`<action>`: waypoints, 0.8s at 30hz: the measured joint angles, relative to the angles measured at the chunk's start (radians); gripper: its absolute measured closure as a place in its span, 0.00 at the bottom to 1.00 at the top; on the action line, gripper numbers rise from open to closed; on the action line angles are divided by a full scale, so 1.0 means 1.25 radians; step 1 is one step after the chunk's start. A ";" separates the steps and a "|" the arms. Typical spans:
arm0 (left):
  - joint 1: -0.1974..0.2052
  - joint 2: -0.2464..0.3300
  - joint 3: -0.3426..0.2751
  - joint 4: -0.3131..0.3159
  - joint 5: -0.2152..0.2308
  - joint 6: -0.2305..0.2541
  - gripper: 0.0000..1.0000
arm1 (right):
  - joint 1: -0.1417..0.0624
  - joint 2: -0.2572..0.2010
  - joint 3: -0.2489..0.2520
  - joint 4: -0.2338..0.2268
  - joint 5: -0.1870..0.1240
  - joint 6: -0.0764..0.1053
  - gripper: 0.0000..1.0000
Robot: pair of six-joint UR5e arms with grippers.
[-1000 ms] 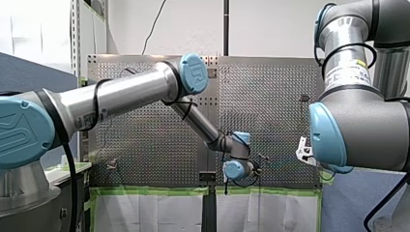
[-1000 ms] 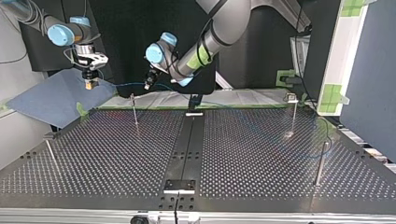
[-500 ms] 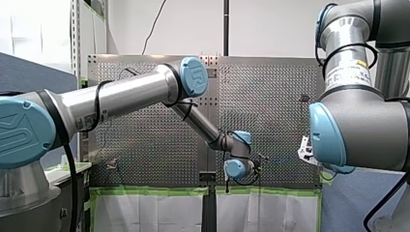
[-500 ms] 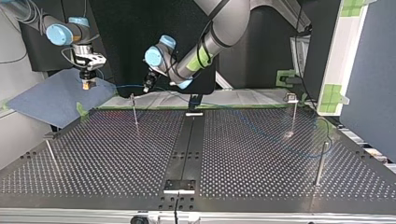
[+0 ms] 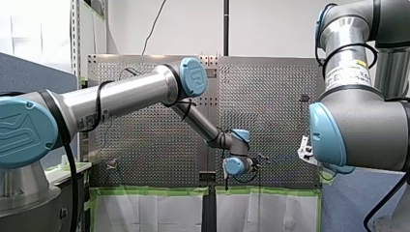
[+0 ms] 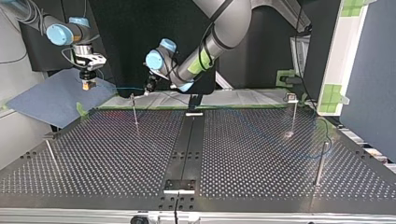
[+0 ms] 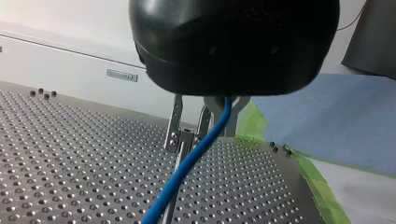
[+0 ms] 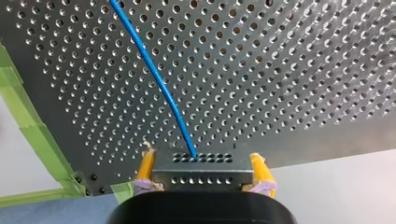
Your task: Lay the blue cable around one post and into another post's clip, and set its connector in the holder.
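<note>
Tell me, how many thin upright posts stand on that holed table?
4, by the top view: far left post, near left post, far right post, near right post. None seems hidden.

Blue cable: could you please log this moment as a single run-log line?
left gripper shut on blue cable near slim metal post | right gripper shut on grey perforated metal connector | cable spans between both grippers

Perf. table (image 6: 257, 158), green tape (image 5: 145, 191) edging, blue mat (image 6: 51, 98) beside it
</note>
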 joint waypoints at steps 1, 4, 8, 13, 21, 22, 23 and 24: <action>0.001 0.000 0.000 0.000 0.001 0.000 1.00 | 0.000 0.000 0.000 -0.002 0.000 0.000 1.00; 0.005 -0.001 0.002 -0.001 0.009 -0.003 1.00 | 0.001 0.001 0.000 -0.008 0.001 0.002 1.00; 0.009 -0.001 0.011 -0.007 0.021 -0.008 1.00 | 0.003 0.001 0.000 -0.021 0.000 0.010 1.00; 0.014 -0.001 0.022 -0.018 0.031 -0.012 1.00 | 0.003 0.002 -0.001 -0.032 -0.003 0.022 1.00; 0.016 -0.001 0.019 -0.028 0.033 -0.014 1.00 | 0.006 0.004 -0.002 -0.027 -0.007 0.027 1.00; 0.016 -0.001 0.017 -0.028 0.033 -0.014 1.00 | 0.006 0.004 -0.002 -0.026 -0.007 0.027 1.00; 0.016 -0.001 0.016 -0.028 0.033 -0.014 1.00 | 0.006 0.004 -0.002 -0.024 -0.007 0.028 1.00; 0.017 -0.001 0.015 -0.028 0.033 -0.014 1.00 | 0.007 0.004 -0.002 -0.022 -0.007 0.028 1.00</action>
